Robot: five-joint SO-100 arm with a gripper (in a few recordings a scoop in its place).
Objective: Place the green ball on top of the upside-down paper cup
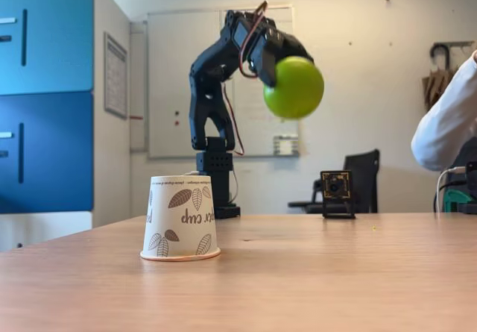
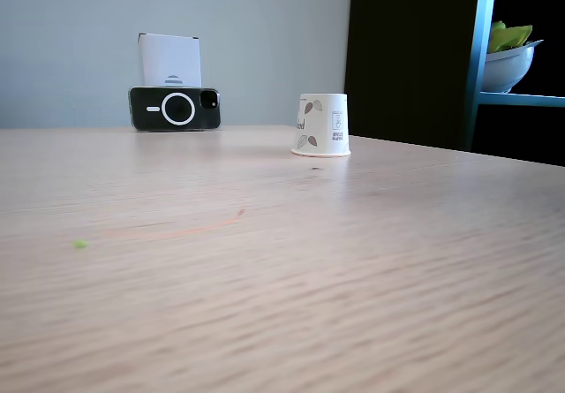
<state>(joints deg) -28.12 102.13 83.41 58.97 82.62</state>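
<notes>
Hand [image 1: 282,69] pinching green ball [image 1: 295,88] high in air; upside-down paper cup [image 1: 179,217] on table [image 1: 335,272] — well apart.

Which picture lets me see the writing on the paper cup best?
The fixed view with the robot arm shows the paper cup best: it stands close and big, upside down, with the brown word "cup" and leaf prints easy to see. In the other fixed view the cup looks small and far off, its print too tiny to read.

Black arm reared high, elbow bent, tool [image 1: 282,69] clamped around a load.
</notes>
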